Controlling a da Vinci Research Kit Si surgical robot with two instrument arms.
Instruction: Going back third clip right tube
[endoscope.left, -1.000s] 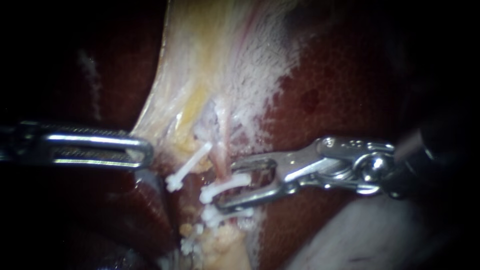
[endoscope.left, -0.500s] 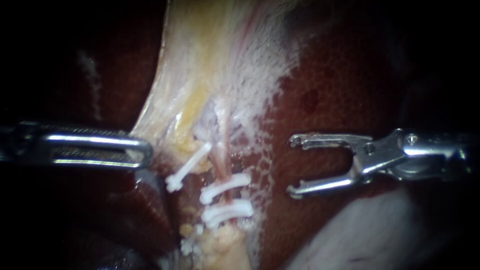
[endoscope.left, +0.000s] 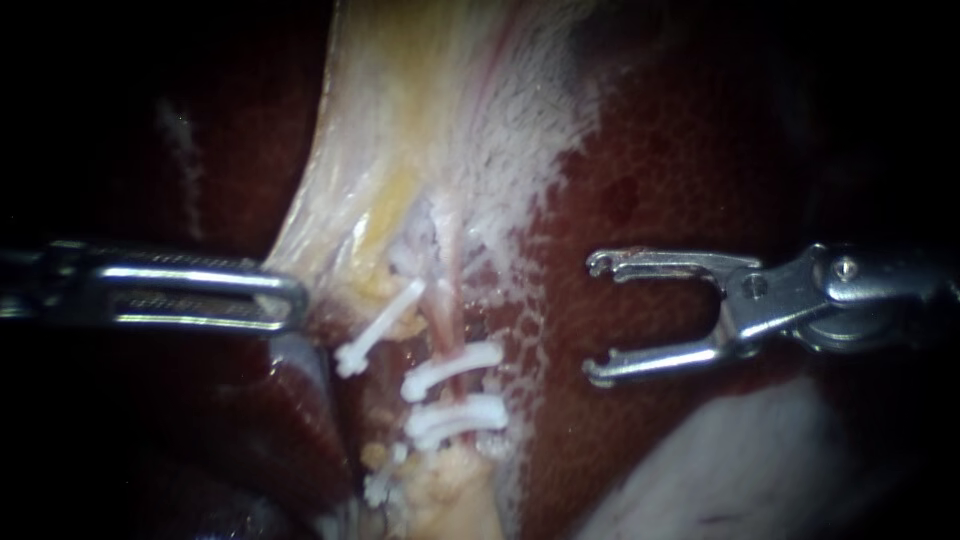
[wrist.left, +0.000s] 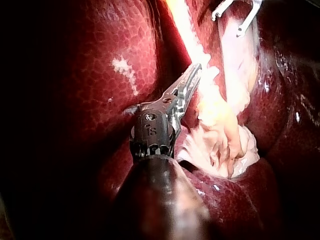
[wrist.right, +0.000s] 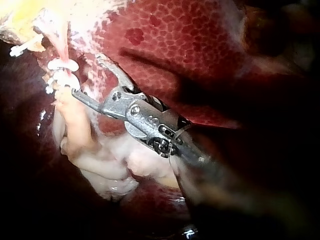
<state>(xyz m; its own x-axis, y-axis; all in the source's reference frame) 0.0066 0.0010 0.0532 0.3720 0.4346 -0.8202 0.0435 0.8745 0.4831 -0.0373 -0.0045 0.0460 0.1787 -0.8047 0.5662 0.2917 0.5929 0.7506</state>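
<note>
The pinkish right tube (endoscope.left: 446, 300) runs down the pale tissue and carries white clips, one (endoscope.left: 452, 367) above a close pair (endoscope.left: 456, 420). To its left lies another white clip (endoscope.left: 378, 328), slanted on the left tube. My right instrument (endoscope.left: 598, 318) is off to the right of the tube over the liver, with its jaws open and empty. In the right wrist view these jaws (wrist.right: 87, 75) stand just clear of the clips (wrist.right: 61, 66). My left instrument (endoscope.left: 285, 300) is shut on the edge of the pale tissue (endoscope.left: 400, 130). The left wrist view shows those jaws (wrist.left: 192, 77) closed on it.
Dark red liver (endoscope.left: 680, 170) fills the right side behind my right instrument. At the lower right lies a pale rounded mass (endoscope.left: 740, 470). Yellowish fatty lumps (endoscope.left: 440, 480) sit below the clips. Beside my left instrument is a folded pale tissue bundle (wrist.left: 220, 145).
My right instrument's jaws were around the right tube at the upper clip. They have drawn back to the right and stand open. The clip stays on the tube. My left instrument is unmoved.
</note>
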